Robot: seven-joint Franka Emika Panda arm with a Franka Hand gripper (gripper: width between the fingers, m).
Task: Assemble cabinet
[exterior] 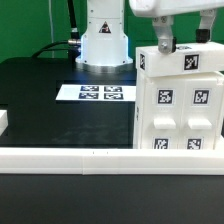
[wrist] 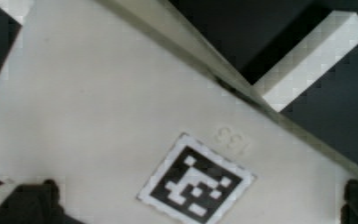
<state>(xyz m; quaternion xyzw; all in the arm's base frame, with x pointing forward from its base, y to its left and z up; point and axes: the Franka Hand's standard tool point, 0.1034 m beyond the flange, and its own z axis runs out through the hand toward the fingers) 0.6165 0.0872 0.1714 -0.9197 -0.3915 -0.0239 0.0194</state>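
The cabinet is a tall white boxy body with several black-and-white tags, standing at the exterior view's right just behind the front rail. My gripper hangs right over its top, one finger near the top's left part and the other finger farther back. In the wrist view a white tagged panel of the cabinet fills the picture and lies between my gripper's dark fingers, which stand wide apart at its edges. The jaws are open.
A long low white rail runs along the front. The marker board lies flat mid-table before the robot base. A small white piece sits at the left edge. A white bar shows beyond the panel.
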